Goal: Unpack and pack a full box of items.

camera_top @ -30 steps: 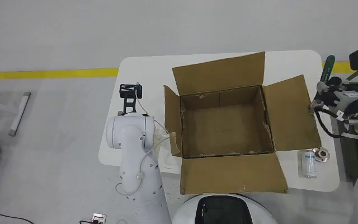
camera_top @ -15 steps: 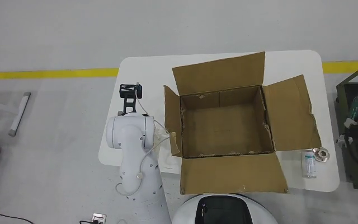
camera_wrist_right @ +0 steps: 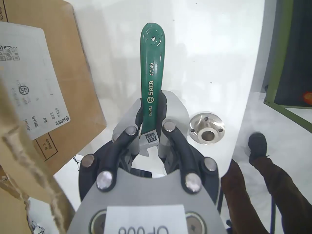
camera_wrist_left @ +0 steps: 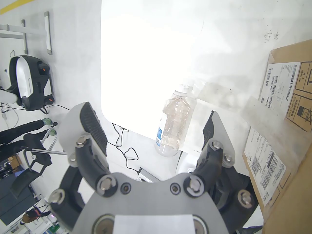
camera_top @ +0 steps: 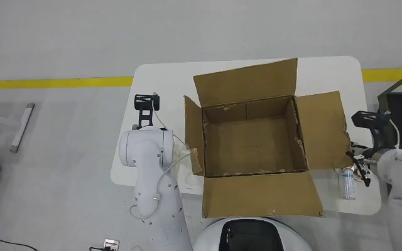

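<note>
The cardboard box [camera_top: 245, 81] is set open in the middle of the desk [camera_top: 163, 75], with its 4 flaps folded outward and its brown bottom exposed. The right pincer [camera_wrist_right: 152, 108] is clamped on a green wrench [camera_wrist_right: 152, 57], which is gripped near its head end so that the handle juts out beyond the fingers. The wrench is held over the strip of desk between the box's right flap and the desk's right edge. A metal flange [camera_wrist_right: 207, 129] is seen lying flat on that strip, just beside the pincer. A small bottle [camera_top: 347, 183] is laid near the desk's near right corner. The left pincer [camera_wrist_left: 150, 112] is held with its 2 fingers wide apart, above the desk's left side. A clear bottle [camera_wrist_left: 173, 127] is seen at that side's near edge, close to the box's left wall. Whether it stands or lies cannot be told.
</note>
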Controlling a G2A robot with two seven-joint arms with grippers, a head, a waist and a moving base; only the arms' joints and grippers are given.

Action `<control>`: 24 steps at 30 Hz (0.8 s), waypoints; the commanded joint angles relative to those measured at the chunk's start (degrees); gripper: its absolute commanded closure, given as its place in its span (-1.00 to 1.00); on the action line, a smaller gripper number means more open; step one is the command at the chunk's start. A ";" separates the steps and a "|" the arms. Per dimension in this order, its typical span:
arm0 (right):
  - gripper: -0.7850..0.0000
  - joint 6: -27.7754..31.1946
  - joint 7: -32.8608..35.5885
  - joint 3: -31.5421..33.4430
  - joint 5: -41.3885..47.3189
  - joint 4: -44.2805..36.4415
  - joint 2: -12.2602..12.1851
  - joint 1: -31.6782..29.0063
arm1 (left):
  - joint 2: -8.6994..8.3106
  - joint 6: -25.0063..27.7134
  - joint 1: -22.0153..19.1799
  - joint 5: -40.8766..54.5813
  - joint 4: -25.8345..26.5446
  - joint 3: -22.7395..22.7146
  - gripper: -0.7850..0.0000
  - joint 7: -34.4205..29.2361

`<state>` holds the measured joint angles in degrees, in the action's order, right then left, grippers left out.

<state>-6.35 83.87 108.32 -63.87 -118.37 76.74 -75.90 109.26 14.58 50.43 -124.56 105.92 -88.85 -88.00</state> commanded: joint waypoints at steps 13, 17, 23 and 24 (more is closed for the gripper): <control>0.83 -2.88 0.47 -6.73 -3.76 3.33 -0.74 1.52 | 0.00 0.00 0.00 0.00 0.00 0.00 -1.00 0.00; 0.44 -3.70 0.70 -7.33 -4.33 3.15 -0.94 1.34 | 0.00 0.00 0.00 0.00 0.00 0.00 -1.00 0.00; 0.34 -4.72 0.99 -7.84 -4.69 2.25 -1.22 0.77 | 0.00 0.00 0.00 0.00 0.00 0.00 -1.00 0.00; 0.33 -4.90 0.98 -7.83 -4.72 1.98 -1.27 0.65 | 0.00 0.00 0.00 0.00 0.00 0.00 -1.00 0.00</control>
<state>-11.05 84.85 100.47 -68.59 -116.16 75.51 -75.14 109.26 14.58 50.43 -124.56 105.92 -88.85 -88.00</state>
